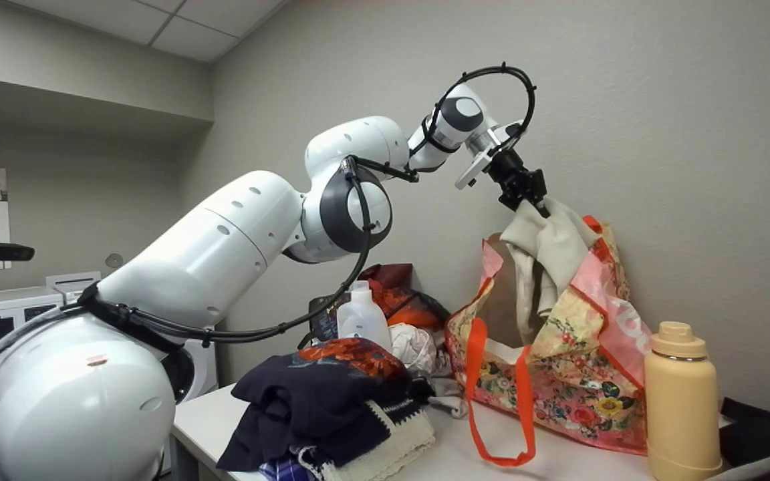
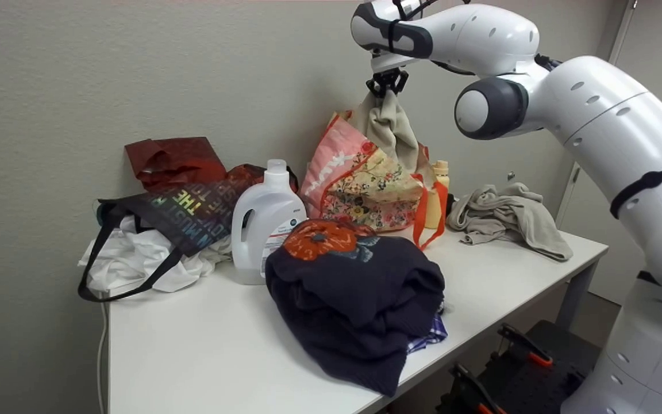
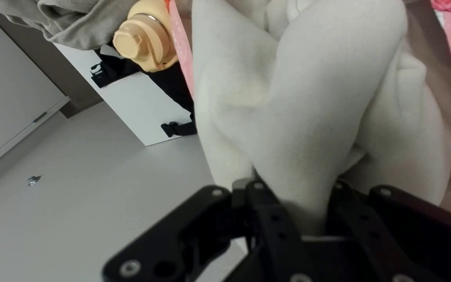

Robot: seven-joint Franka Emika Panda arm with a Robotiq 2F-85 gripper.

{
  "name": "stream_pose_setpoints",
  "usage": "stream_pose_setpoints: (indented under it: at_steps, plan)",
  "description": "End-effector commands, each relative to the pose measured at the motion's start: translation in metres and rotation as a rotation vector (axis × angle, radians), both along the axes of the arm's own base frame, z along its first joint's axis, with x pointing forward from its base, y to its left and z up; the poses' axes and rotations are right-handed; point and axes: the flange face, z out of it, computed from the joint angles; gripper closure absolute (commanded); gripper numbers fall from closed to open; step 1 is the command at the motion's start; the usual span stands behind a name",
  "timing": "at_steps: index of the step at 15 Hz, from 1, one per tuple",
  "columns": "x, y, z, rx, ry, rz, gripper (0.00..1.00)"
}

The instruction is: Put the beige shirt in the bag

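While the claw [image 3: 298, 192], lower centre of the wrist view, is closed on a fold of the beige shirt [image 3: 307, 98], that item hangs from it, upper right in an exterior view, its lower part inside the floral bag [image 1: 572, 381]. Pale-yellow bottle [image 1: 682, 401]: lower right, just beside the bag. Navy garment [image 2: 354, 287], heaped: lower centre in an exterior view, on the white desk [image 2: 193, 345].

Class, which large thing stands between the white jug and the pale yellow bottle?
The floral bag. Both exterior views show it between the white jug and the pale yellow bottle.
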Motion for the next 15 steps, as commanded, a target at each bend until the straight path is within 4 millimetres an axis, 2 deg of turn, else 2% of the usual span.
stream_pose_setpoints:
  at_steps: [1,5,9,12,15]
  plan:
    - [0.009,0.028,-0.013,0.027,0.027,0.075,0.94]
    - [0.024,0.055,-0.044,0.071,0.066,0.141,0.94]
    - [0.03,0.058,-0.061,-0.001,0.076,0.095,0.94]
    - [0.028,0.045,-0.055,-0.074,0.057,0.025,0.94]
    - [0.024,0.031,-0.038,-0.131,-0.005,-0.059,0.94]
